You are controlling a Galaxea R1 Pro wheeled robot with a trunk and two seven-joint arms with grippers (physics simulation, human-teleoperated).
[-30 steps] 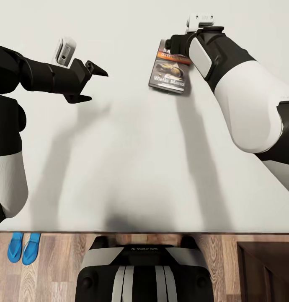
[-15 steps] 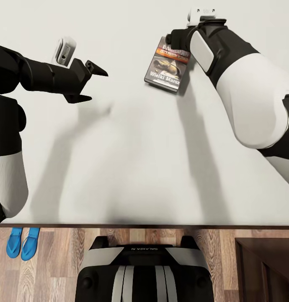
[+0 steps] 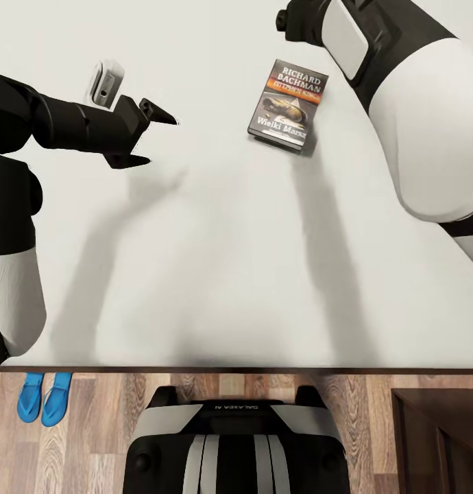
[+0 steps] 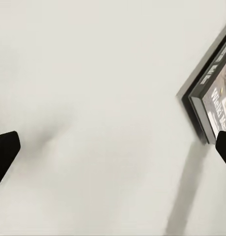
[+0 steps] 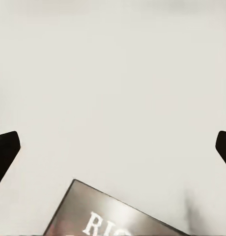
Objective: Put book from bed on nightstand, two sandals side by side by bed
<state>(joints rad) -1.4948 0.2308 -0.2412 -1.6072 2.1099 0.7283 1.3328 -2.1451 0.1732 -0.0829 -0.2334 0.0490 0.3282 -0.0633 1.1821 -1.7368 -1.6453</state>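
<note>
The book (image 3: 288, 106), dark-covered with "RICHARD BACHMAN" in white and an orange band, lies flat on the pale mattress of the bed (image 3: 223, 261). My right arm (image 3: 401, 96) reaches over the bed past the book. In the right wrist view the right gripper (image 5: 113, 147) is open above the mattress, with the book's top edge (image 5: 113, 216) just below it and nothing between the fingers. My left gripper (image 3: 153, 136) hangs open over the bed, left of the book (image 4: 213, 101). The two blue sandals (image 3: 43, 396) lie side by side on the floor by the bed's near edge.
A dark brown wooden piece of furniture (image 3: 439, 439) stands at the lower right beside the bed; I cannot tell whether it is the nightstand. Wood-plank floor (image 3: 92, 439) runs along the bed's near edge, where my base (image 3: 236, 446) stands.
The right gripper, which held the book tilted by its top edge, has let go and drawn away across the bed. The book now lies flat. The left arm has not moved.
</note>
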